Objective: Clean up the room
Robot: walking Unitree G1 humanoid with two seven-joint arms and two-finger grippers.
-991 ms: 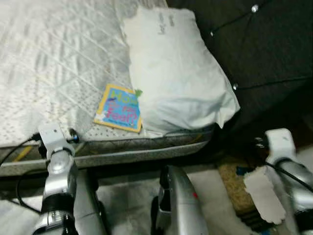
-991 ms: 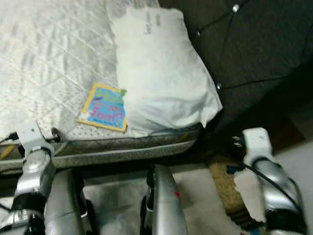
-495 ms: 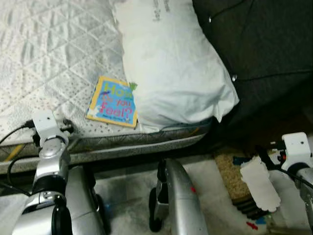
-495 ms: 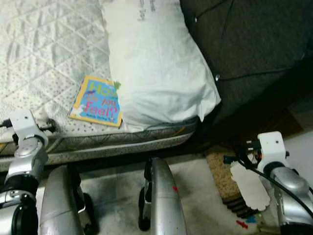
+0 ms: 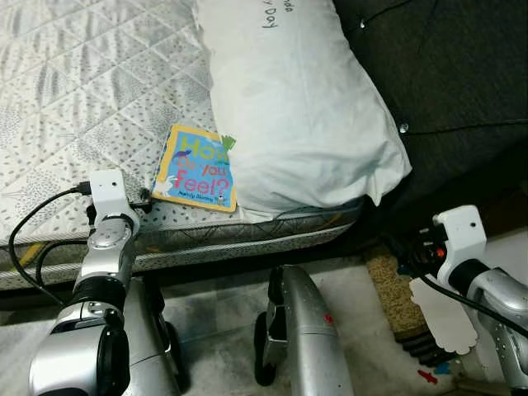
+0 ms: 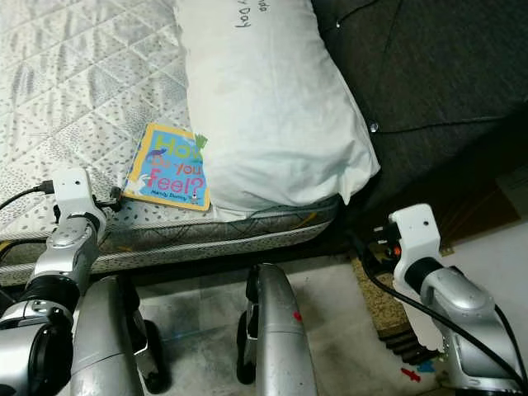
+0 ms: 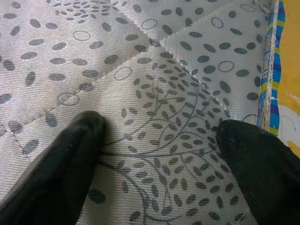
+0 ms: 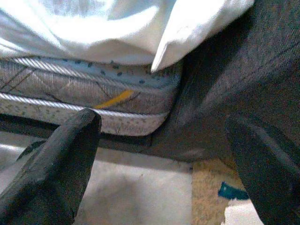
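The left gripper (image 7: 159,140) hangs just over the quilted mattress (image 5: 74,99), near its front edge. Its two black fingers (image 7: 61,159) stand wide apart with nothing between them but the leaf-print fabric. In the left wrist view, the yellow and blue edge of the book (image 7: 276,70) lies just beside one fingertip, not touching it.

One book (image 5: 198,167) lies flat on the mattress, cover up, with "How do you feel?" in large letters on blue inside a yellow border. One corner of it is tucked against the pillow (image 5: 289,99). The left arm's wrist sits just left of the book at the mattress edge.

One white pillow lies right of the book, reaching to the right end of the mattress, with some dark handwriting near its far end. One corner hangs over the mattress edge. Behind and right of it is a dark tufted headboard (image 5: 445,74) with a few shiny buttons.

Below the bed, two silver legs (image 5: 309,338) of the robot stand on a pale floor (image 5: 214,330).

The right gripper (image 8: 164,140) is low beside the bed's corner, its two fingers spread wide and empty, aimed at the gap between mattress side and headboard. A brown mat (image 5: 392,289) lies on the floor there, with a white scrap of paper (image 5: 445,318) next to the right arm.
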